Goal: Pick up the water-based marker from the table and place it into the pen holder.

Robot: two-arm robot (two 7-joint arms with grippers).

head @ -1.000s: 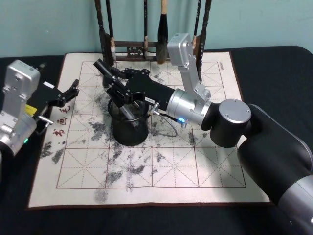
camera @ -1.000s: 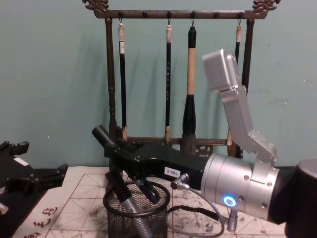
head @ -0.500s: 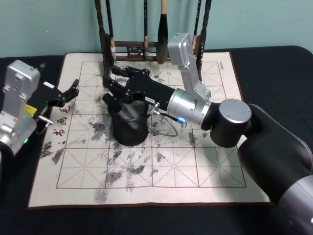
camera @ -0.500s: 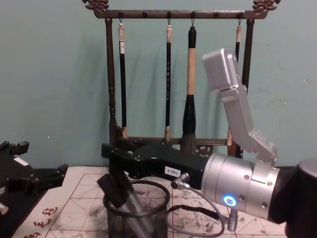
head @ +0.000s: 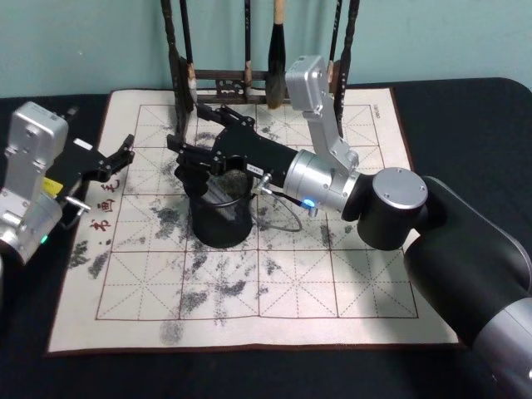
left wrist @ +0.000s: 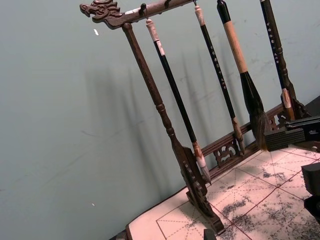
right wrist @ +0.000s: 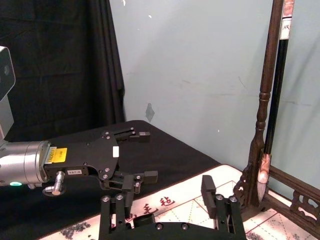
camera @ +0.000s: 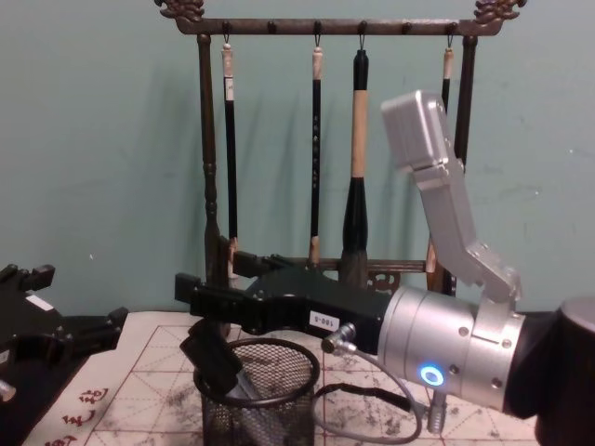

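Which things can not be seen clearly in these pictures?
- Lower part of the marker: chest view, hidden by the mesh of the pen holder.
- Holder's base: cut off by the chest view's bottom edge.
- Marker in head view: mostly covered by the open right pincer.

Black mesh pen holder [head: 221,214] upright on stained mat; marker [camera: 216,364] leaning inside, black cap above rim.

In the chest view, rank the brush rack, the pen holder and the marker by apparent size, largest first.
1. Brush rack, spanning most of the view's height, though it stands farthest back.
2. Pen holder, cut off at the bottom edge.
3. Marker, leaning in the holder with its dark end above the rim, below the open right claw.
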